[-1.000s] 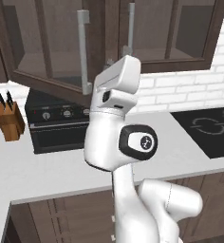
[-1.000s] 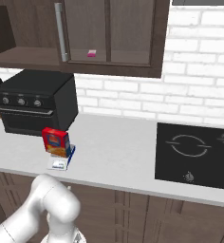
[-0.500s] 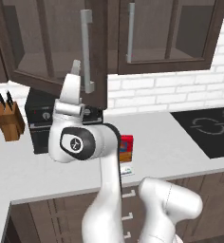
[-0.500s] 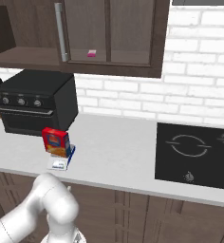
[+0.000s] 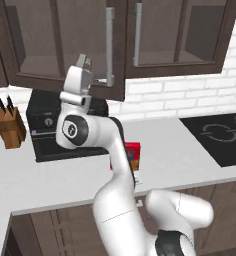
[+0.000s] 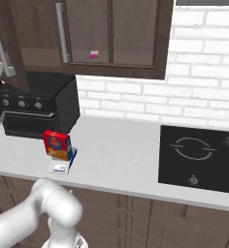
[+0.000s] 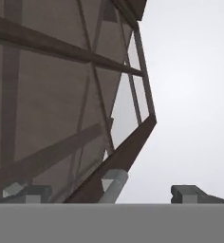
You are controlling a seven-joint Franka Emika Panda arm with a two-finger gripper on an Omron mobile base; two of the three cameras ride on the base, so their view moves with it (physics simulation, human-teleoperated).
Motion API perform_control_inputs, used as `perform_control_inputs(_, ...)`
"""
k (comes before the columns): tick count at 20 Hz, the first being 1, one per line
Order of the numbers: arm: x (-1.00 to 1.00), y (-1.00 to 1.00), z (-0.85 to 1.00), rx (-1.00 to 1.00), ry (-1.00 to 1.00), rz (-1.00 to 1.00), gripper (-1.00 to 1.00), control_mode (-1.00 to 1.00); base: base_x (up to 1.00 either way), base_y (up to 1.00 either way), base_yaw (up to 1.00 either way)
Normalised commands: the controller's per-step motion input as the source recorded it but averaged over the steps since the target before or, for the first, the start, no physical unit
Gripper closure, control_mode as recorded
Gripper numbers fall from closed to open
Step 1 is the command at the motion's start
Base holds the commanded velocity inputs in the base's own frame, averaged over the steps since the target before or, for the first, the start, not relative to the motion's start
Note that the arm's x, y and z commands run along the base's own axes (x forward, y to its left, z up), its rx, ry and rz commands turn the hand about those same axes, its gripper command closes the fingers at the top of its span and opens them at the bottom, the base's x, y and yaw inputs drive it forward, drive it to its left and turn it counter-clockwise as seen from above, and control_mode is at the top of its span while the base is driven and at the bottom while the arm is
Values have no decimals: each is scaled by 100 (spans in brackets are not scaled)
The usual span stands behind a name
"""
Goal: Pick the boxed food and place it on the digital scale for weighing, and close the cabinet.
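The boxed food (image 6: 57, 144), red-fronted with blue sides, stands upright on the small white digital scale (image 6: 62, 165) on the counter; its red edge (image 5: 133, 154) also peeks out from behind my arm. The dark wall cabinet (image 6: 112, 33) has its right door shut. Its left glass door (image 5: 65, 42) hangs partly open, with its silver bar handle (image 5: 109, 46) beside the other door's handle. My gripper (image 5: 83, 62) is raised against the left door's lower part, fingers apart. In the hand view the gripper (image 7: 109, 193) is open, with the door's handle (image 7: 113, 184) between the fingertips (image 7: 190, 192).
A black countertop oven (image 6: 36, 104) sits under the cabinet, left of the carton. A knife block (image 5: 9, 127) stands at the far left. The black cooktop (image 6: 199, 155) is set into the counter on the right. A tiny pink item (image 6: 93, 54) lies inside the cabinet.
My arm has swung left and up, from over the counter to the left cabinet door. That door's handle now stands closer to the right door's handle. The carton and scale have stayed put.
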Motion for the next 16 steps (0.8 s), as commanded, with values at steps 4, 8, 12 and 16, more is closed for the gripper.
perform_control_inputs(4,49,-48,6,7,0,0,-100,-100,0,0,0)
perform_control_inputs(8,59,-73,1,17,0,2,-100,-100,0,0,0)
perform_control_inputs(12,78,-92,0,25,0,12,-100,-100,0,0,0)
perform_control_inputs(16,87,-89,0,24,0,16,-100,-100,0,0,0)
